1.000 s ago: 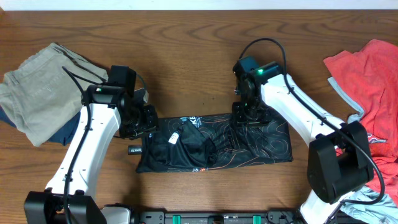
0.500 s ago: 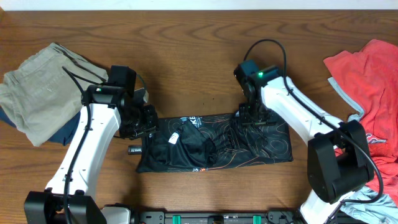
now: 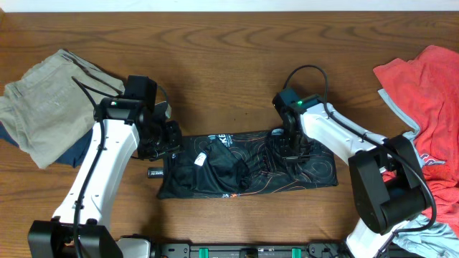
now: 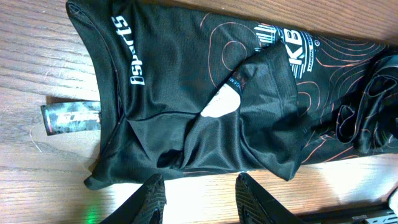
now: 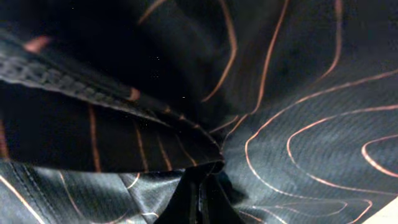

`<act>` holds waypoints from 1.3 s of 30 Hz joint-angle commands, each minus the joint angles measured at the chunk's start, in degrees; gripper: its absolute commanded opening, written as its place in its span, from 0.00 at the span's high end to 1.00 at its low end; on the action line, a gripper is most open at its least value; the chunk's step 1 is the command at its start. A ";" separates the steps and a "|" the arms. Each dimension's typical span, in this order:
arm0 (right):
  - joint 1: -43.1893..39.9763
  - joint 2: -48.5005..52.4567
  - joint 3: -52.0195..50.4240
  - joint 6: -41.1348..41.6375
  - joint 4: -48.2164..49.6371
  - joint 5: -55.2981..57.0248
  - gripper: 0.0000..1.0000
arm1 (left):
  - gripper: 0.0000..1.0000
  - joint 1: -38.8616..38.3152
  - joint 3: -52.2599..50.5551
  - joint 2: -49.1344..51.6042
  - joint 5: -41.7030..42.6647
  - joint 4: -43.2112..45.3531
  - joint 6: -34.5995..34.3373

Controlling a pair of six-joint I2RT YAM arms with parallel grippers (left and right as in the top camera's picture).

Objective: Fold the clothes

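1. Surface: brown wood-grain counter; a pale strip runs along its far edge.
2. Task item: the black short-sleeved jersey with thin orange contour lines and white lettering lies as a wide folded band at the near middle of the counter, between the two arms; its middle is rumpled.
3. Left claw: released, nothing between the fingers; it hangs over the jersey's left end.
4. Right claw: clenched on a raised pleat of the jersey near its right part; fingertips pressed together in the cloth.
5. Other clothes: red shirt heaped at the right edge, pale blue-grey shirt below it; beige folded garment at the left, over a dark blue piece.
6. A small dark rectangular tag lies on the counter, touching the jersey's left end.
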 commanded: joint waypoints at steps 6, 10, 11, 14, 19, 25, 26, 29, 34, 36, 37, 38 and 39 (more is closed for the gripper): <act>-0.37 -0.70 -0.04 -10.88 -5.31 -10.45 0.99 | 0.60 0.31 0.79 -0.50 -0.76 -0.11 0.15; -0.37 -0.70 -0.04 -14.27 -6.49 -14.14 0.99 | 0.60 0.31 0.79 -0.50 -0.76 0.26 0.13; -0.37 -0.70 -0.04 -14.27 -6.19 -14.29 0.99 | 0.61 0.31 0.79 -0.50 -0.76 0.28 0.13; -0.37 -0.70 -0.04 -14.25 -4.44 -15.72 0.99 | 0.61 0.31 0.79 -0.50 -0.76 0.26 0.13; -0.37 -0.70 -0.04 -17.35 -1.92 -22.34 0.98 | 0.61 0.31 0.79 -0.50 -0.76 0.24 0.13; -0.37 -0.81 0.07 -20.20 -0.26 -25.66 0.89 | 0.60 0.31 0.79 -0.50 -0.76 0.24 0.15; -0.37 -0.96 0.31 -20.11 -0.09 -25.64 0.88 | 0.60 0.31 0.79 -0.50 -0.76 0.24 0.15; -0.37 -1.70 1.55 -20.02 -0.09 -25.64 0.86 | 0.50 0.31 0.79 -0.50 -0.76 0.24 0.17; -0.37 -6.27 4.28 -20.04 -0.61 -24.46 0.83 | 0.38 0.31 0.79 -0.50 -3.15 0.13 0.15; -0.39 -8.79 5.11 -20.04 -0.66 -23.19 0.79 | 0.34 0.31 0.79 -0.50 -4.96 -0.13 0.15; -0.42 -10.16 5.35 -20.04 -0.66 -22.29 0.78 | 0.32 0.31 0.79 -0.50 -5.77 -0.15 0.15; -0.42 -11.30 5.44 -20.04 -0.66 -21.44 0.76 | 0.29 0.31 0.79 -0.50 -6.34 -0.15 0.15; -0.44 -12.76 5.44 -20.02 -0.74 -20.15 0.55 | 0.25 0.31 0.79 -0.48 -6.78 -0.13 0.15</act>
